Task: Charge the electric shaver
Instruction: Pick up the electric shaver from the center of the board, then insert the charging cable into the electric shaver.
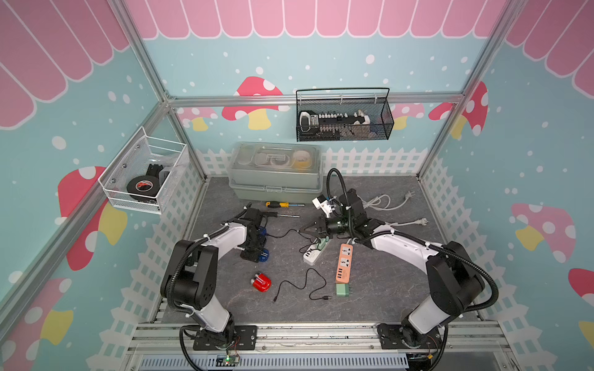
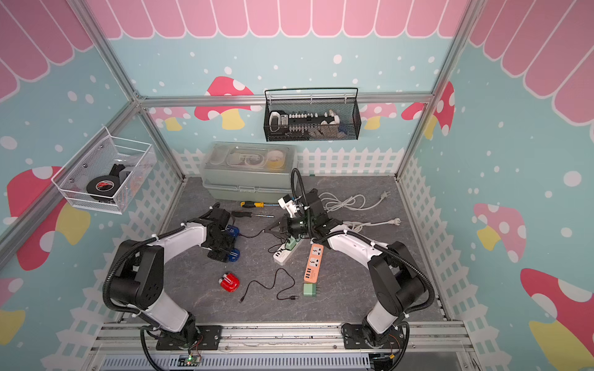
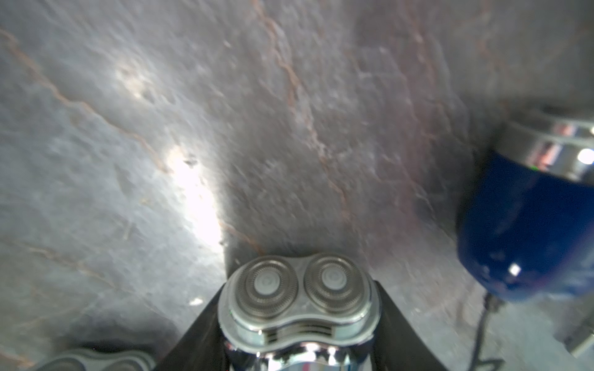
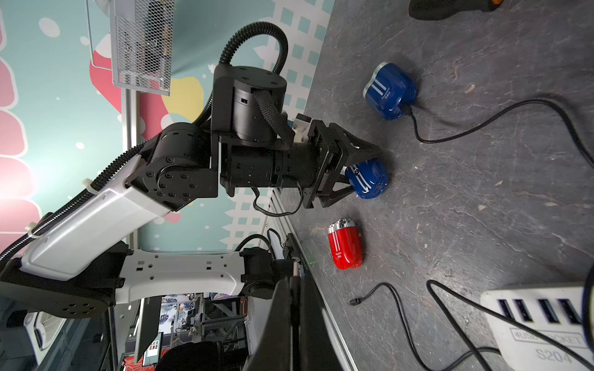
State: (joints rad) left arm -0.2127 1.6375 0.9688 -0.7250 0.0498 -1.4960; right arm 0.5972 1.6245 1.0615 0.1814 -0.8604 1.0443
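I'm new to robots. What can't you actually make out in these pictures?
- Whether the left claw truly squeezes the blue shaver: its arm covers it in both top views, and the left wrist view is blurred.
- Where the black cable ends: cut off by the right wrist view's edge, lost under the right claw in both top views.
- The black wire basket's contents: too small behind mesh.

Mushroom-print teal walls (image 1: 321, 64), grey slate floor (image 1: 369, 298), aluminium frame (image 1: 424, 96)
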